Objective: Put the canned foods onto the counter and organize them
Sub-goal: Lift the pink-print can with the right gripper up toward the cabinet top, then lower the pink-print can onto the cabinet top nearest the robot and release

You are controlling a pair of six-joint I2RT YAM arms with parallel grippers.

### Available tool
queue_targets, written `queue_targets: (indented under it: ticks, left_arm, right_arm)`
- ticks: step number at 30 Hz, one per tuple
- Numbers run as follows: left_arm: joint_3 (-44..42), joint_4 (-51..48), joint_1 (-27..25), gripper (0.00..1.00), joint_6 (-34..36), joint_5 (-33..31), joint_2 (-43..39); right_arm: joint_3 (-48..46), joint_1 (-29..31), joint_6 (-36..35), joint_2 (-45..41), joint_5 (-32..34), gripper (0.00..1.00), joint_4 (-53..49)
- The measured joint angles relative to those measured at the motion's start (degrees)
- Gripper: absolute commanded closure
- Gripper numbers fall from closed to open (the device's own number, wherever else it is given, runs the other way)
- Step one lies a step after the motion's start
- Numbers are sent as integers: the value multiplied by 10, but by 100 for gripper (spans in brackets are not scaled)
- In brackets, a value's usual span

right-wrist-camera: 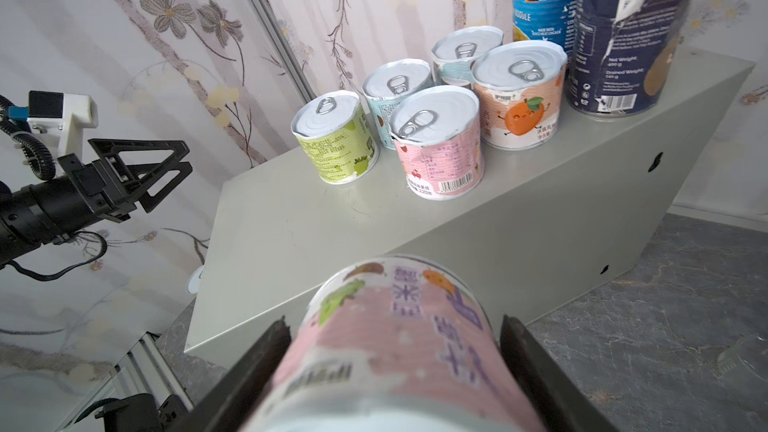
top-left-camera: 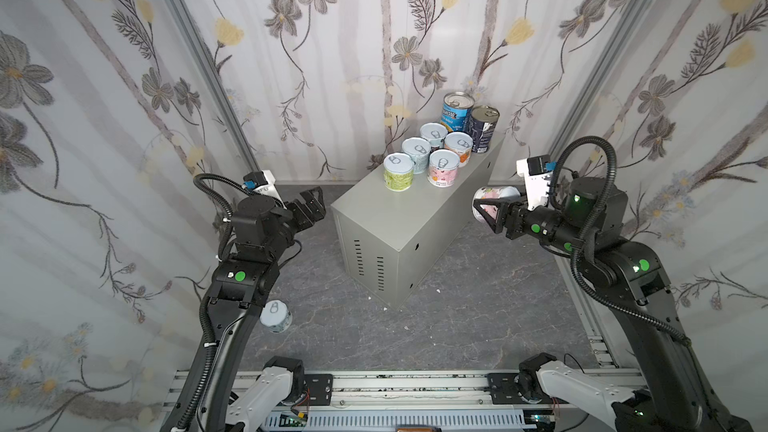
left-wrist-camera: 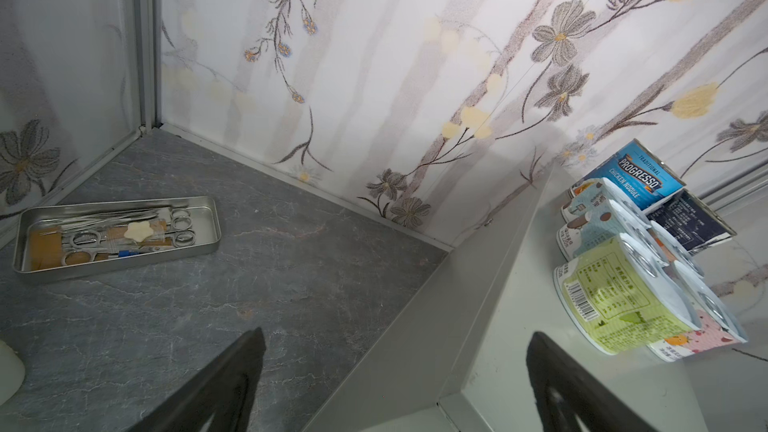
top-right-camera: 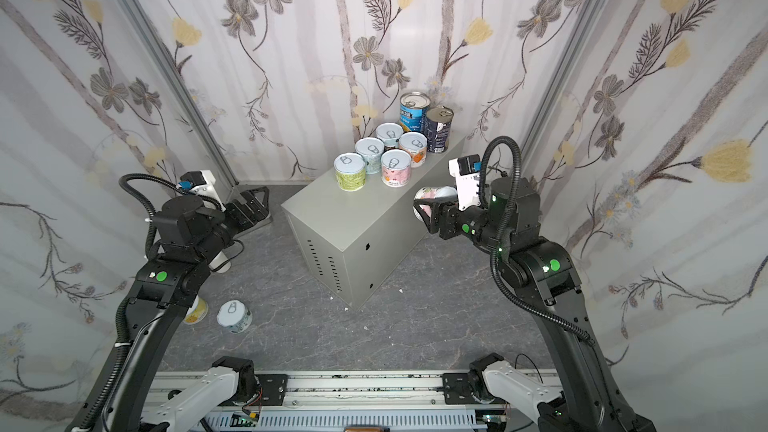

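blue tin (left-wrist-camera: 631,178) labelled "TRADITIONAL", "PROGRESSO", "CHICKEN NOODLE", navy tin (right-wrist-camera: 623,35) reading "Net Weight", "Drained Weight"

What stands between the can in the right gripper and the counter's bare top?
Nothing visible. The right gripper holds the pink can beside the counter; its near top is bare, the placed cans stand at the far end.

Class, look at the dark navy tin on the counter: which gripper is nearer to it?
Right. The right gripper, shut on a pink can, hovers beside the counter, some way short of the dark navy tin. The left gripper, open, sits off the counter's opposite side.
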Motion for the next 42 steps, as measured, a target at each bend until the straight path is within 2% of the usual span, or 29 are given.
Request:
queue_targets:
  ticks: [12,19,31,34,39,42]
  left_arm:
    - [-43,-8,-1,0,15,-12,7]
    - [-87,-6,-1,0,15,-10,8]
    - [-139,7,0,0,15,-4,-3]
    - [-149,8,0,0,15,-3,-4]
    - [-158,12,0,0,14,1,-2]
    - [-158,15,0,0,14,2,-1]
  right_arm:
    - [194,126,-65,166,122,46,-128]
    - [289,148,-77,257,164,47,-170]
    - [407,167,-88,381,193,46,-206]
    - [411,168,-90,393,203,40,-218]
    - [415,168,-95,405,209,24,-212]
    - [416,168,-98,411,214,20,-213]
